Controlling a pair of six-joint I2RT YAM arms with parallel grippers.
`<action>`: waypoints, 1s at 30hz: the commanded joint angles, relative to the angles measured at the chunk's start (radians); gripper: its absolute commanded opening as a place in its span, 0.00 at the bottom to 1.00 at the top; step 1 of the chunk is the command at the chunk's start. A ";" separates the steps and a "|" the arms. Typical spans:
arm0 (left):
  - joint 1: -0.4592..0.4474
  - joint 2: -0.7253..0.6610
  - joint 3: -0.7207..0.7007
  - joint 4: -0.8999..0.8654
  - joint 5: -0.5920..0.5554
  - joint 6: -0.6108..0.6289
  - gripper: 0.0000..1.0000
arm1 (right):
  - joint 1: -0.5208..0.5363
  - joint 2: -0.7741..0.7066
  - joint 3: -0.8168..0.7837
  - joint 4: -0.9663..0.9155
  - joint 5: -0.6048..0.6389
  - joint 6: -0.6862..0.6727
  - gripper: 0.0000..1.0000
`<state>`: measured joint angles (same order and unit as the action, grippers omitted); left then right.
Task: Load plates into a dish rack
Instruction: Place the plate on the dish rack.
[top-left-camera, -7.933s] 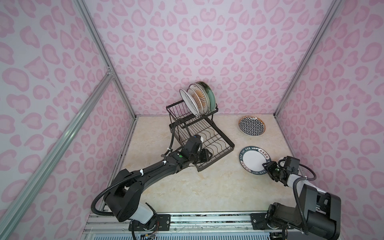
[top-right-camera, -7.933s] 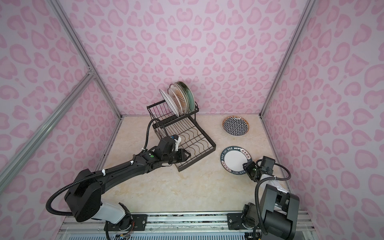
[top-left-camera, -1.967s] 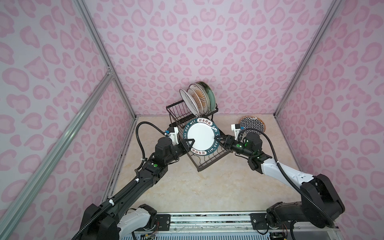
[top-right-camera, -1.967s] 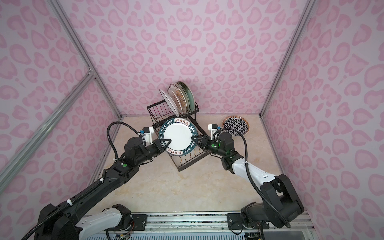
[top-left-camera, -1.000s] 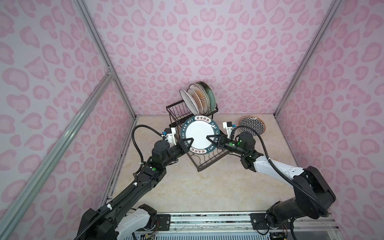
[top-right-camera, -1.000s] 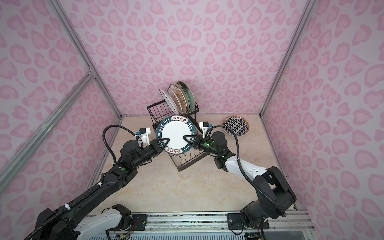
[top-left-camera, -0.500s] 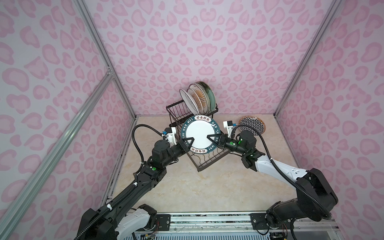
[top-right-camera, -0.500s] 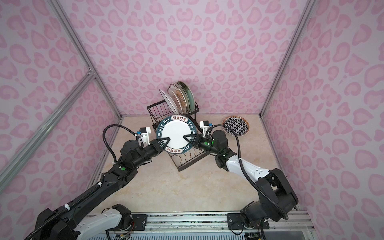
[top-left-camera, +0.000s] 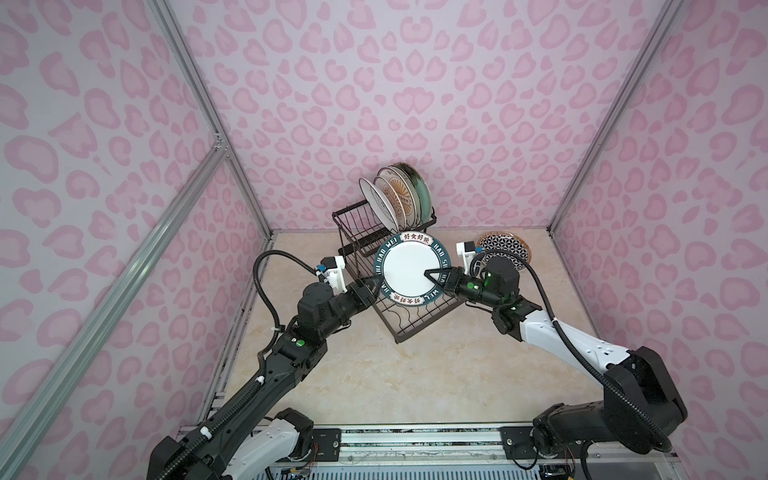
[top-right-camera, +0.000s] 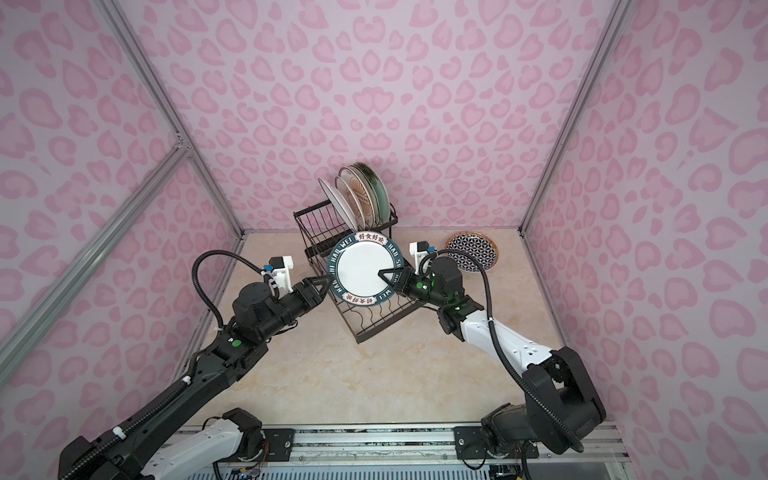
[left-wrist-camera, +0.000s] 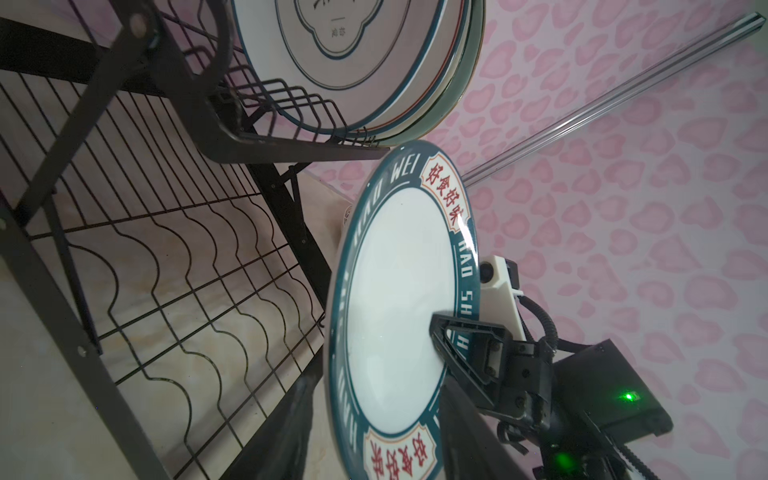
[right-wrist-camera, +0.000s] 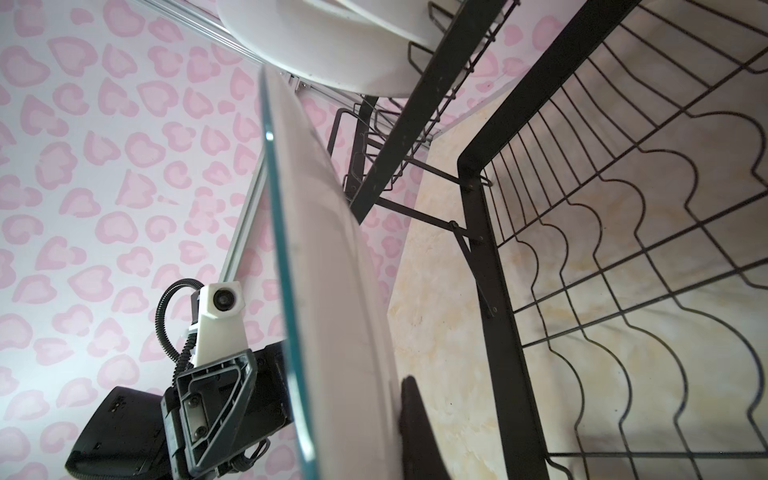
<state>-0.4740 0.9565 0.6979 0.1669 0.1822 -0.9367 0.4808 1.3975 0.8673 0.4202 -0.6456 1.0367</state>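
Observation:
A white plate with a teal lettered rim (top-left-camera: 409, 268) (top-right-camera: 363, 266) stands on edge above the dish rack's lower tray (top-left-camera: 419, 322) (top-right-camera: 374, 320). My right gripper (top-left-camera: 432, 276) (top-right-camera: 384, 275) is shut on its right rim. In the right wrist view one dark finger (right-wrist-camera: 415, 424) presses on the plate's back (right-wrist-camera: 332, 249). My left gripper (top-left-camera: 370, 286) (top-right-camera: 324, 283) is at the plate's left rim. In the left wrist view its jaws (left-wrist-camera: 374, 436) stand open either side of the rim. Several plates (top-left-camera: 395, 195) (top-right-camera: 357, 195) stand in the upper basket (top-left-camera: 357, 224).
A black-and-white geometric plate (top-left-camera: 505, 247) (top-right-camera: 473, 249) lies flat on the table at the back right, behind my right wrist. The rack sits diagonally near the back wall. Patterned walls close in left, right and back.
My left gripper has opened off the lettered plate's left rim. The plate has been lifted off the table at the front right and now stands upright over the lower tray in my right gripper.

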 joint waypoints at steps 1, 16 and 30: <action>0.020 -0.040 0.009 -0.137 -0.067 0.039 0.52 | -0.002 -0.009 0.032 -0.025 0.017 -0.052 0.00; 0.140 -0.165 0.057 -0.511 -0.184 0.087 0.52 | 0.057 0.020 0.436 -0.476 0.238 -0.420 0.00; 0.144 -0.188 0.068 -0.564 -0.171 0.102 0.51 | 0.179 0.263 0.922 -0.625 0.491 -0.663 0.00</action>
<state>-0.3321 0.7788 0.7479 -0.3752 0.0216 -0.8585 0.6407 1.6218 1.7237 -0.1825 -0.2199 0.4591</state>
